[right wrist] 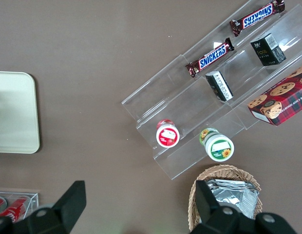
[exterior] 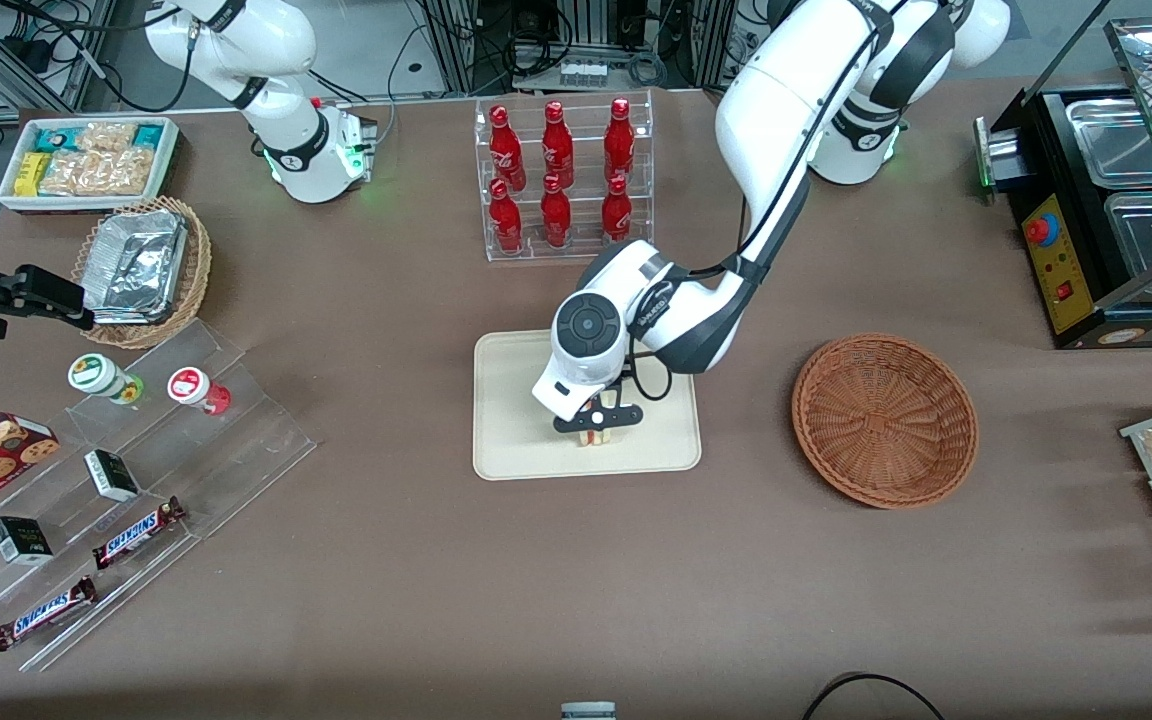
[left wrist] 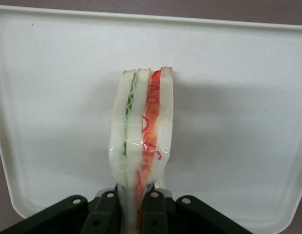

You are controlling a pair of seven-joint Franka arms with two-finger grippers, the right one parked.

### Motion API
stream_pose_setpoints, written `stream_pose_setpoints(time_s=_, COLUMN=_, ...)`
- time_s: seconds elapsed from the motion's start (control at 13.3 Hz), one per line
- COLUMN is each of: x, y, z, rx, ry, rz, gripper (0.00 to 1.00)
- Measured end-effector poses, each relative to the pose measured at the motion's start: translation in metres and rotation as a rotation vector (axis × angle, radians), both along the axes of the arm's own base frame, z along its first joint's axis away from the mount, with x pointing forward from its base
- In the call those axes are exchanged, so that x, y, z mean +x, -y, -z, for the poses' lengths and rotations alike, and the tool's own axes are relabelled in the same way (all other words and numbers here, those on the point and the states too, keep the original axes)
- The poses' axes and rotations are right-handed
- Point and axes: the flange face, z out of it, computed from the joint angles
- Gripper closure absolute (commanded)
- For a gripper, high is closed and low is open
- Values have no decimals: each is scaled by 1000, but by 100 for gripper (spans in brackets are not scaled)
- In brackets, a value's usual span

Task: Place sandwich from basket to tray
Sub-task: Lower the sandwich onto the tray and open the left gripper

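My left gripper [exterior: 596, 428] is over the cream tray [exterior: 511, 440], shut on the sandwich [exterior: 593, 437]. In the left wrist view the sandwich [left wrist: 141, 141] is a pale bread wedge in clear wrap with green and red filling, pinched at one end between the black fingers [left wrist: 104, 214], its other end over the tray's floor [left wrist: 238, 122]. I cannot tell whether it touches the tray. The reddish-brown wicker basket [exterior: 884, 419] stands empty beside the tray, toward the working arm's end of the table. A corner of the tray [right wrist: 14, 112] shows in the right wrist view.
A clear rack of red bottles [exterior: 561, 180] stands farther from the front camera than the tray. A tan basket with foil containers [exterior: 141, 268], a white snack bin [exterior: 86, 160] and clear shelves with snacks [exterior: 116, 490] lie toward the parked arm's end. A black food warmer [exterior: 1106, 210] stands at the working arm's end.
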Motion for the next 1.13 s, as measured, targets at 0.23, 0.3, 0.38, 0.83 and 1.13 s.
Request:
stream_pose_setpoints(time_s=0.23, x=-2, y=1, z=7, rx=5, ry=-7, rz=1, gripper=52)
stream_pose_setpoints(time_s=0.3, x=-6, y=5, z=8, rx=6, ry=-9, rz=9, gripper=15)
stream_pose_setpoints(time_s=0.38, x=-11, y=10, z=10, rx=7, ry=-10, rz=17, gripper=0)
stream_pose_setpoints(time_s=0.83, x=-16, y=18, z=9, rx=3, ry=2, rz=21, gripper=0)
stream_pose_setpoints(time_s=1.13, x=-6, y=17, z=-11, rx=-8, ry=22, rz=12, gripper=0)
